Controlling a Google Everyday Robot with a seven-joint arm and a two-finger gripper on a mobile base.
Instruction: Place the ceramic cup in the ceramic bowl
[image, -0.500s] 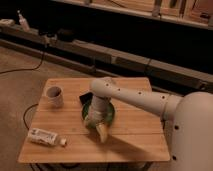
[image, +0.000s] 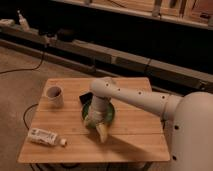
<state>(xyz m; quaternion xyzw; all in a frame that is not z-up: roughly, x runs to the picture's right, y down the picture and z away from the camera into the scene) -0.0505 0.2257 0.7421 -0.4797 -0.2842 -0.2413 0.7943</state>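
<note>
Bench (image: 135, 136) — ceramic cup (image: 54, 96) stands well apart from ceramic bowl (image: 111, 113), pincer (image: 98, 128) over bowl's near rim, grip can't tell — pick and place both pending.

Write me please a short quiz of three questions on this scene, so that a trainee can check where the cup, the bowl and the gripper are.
1. True or false: the ceramic cup stands inside the ceramic bowl.
2. Where is the gripper?
A) directly over the cup
B) at the near side of the bowl
C) beyond the far edge of the table
3. Which thing lies closest to the table's front edge?

Key:
1. False: the cup stands upright on the table, apart from the bowl.
2. B
3. The white tube.
</note>
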